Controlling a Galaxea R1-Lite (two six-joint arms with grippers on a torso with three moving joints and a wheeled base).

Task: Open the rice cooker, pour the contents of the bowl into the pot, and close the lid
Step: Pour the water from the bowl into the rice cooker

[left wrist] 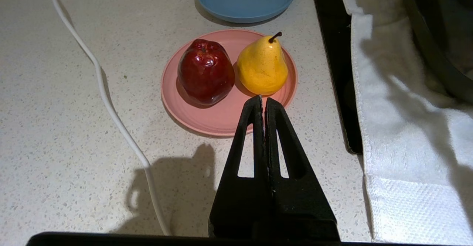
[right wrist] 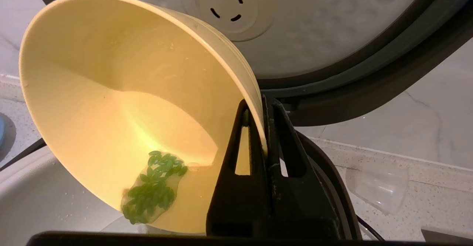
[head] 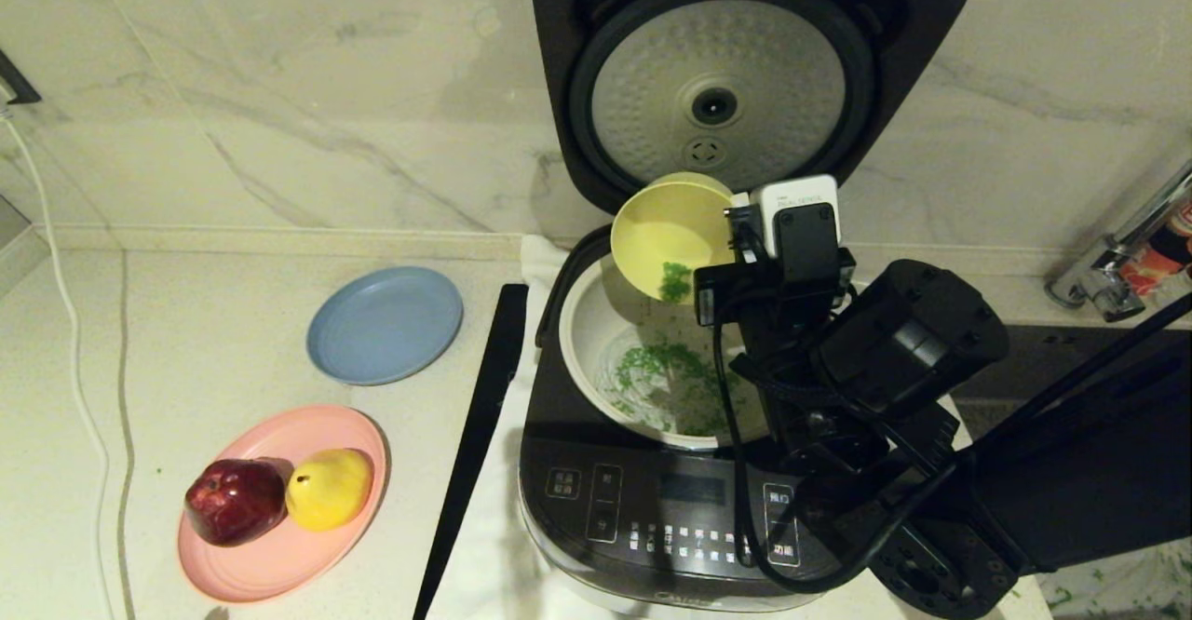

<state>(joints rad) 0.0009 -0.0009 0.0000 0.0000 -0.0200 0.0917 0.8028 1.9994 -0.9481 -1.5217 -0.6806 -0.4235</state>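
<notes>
A small clump of green bits [right wrist: 153,187] clings wet to the lower wall of the tilted bowl [right wrist: 111,102]; if the bowl is righted too soon, that clump stays behind, and a wobble sideways could drop it on the rice cooker [head: 652,508] rim rather than inside. Left of the cooker, a pink plate [head: 242,564] carries a red apple [head: 235,501] and a yellow pear [head: 328,488]; a blue plate [head: 385,324] beyond lies bare. The left gripper [left wrist: 263,103], clenched on nothing, points at the pink plate from the near side. In the cooker, under the raised lid [head: 736,71], the pot [head: 582,322] already holds most of the greens. The right gripper [right wrist: 263,107] pinches the bowl's rim above the pot.
</notes>
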